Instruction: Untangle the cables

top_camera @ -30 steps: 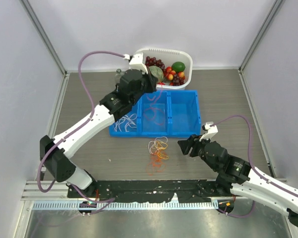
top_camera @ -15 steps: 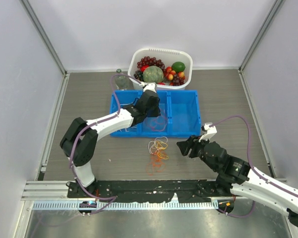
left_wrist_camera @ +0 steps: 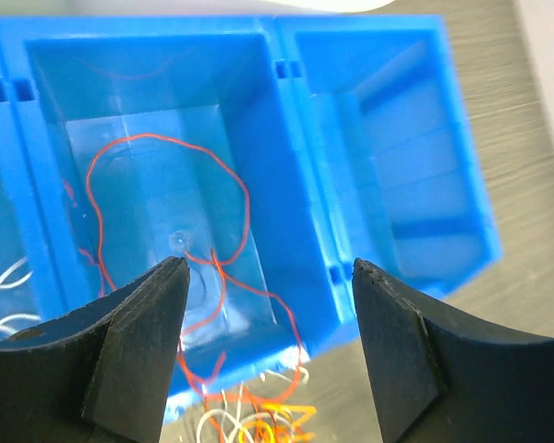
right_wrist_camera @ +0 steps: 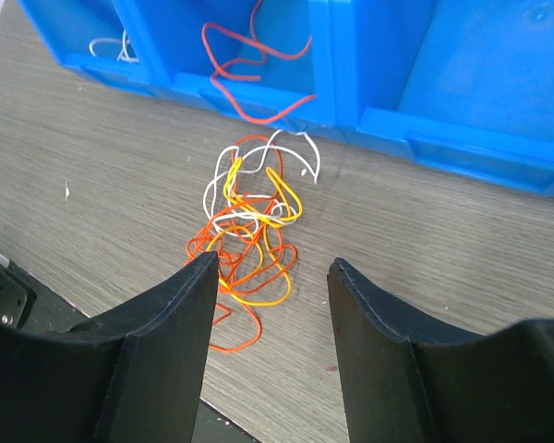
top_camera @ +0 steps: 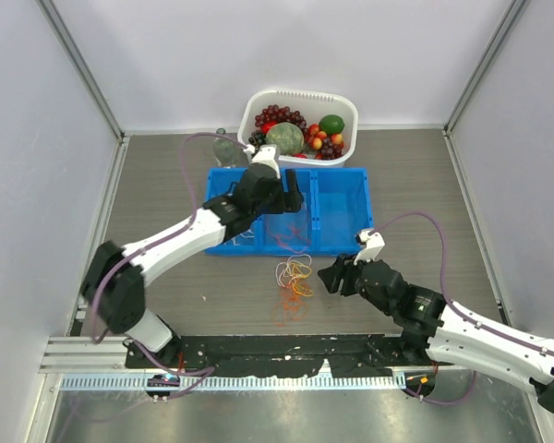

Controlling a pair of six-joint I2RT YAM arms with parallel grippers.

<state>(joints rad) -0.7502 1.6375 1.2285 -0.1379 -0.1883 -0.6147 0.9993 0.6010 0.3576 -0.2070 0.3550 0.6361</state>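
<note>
Grey wood-grain table (top_camera: 166,175): blue three-bay bin (top_camera: 342,249) mid-table; white fruit basket (top_camera: 300,94) just behind; cable tangle (top_camera: 295,277) near bin's front wall.

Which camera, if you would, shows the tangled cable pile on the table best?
Right wrist: the tangled cable pile fills its centre, strands distinct. Top external shows it small; left wrist only its edge.

left claw (left_wrist_camera: 270,275) now open, right claw (right_wrist_camera: 272,268) nearer cables (right_wrist_camera: 247,229)

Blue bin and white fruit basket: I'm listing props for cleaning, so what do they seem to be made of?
The blue bin looks like moulded plastic, smooth and semi-glossy, with a light sheen on its walls. The white basket is probably plastic too, matte, with a slotted rim.
</note>
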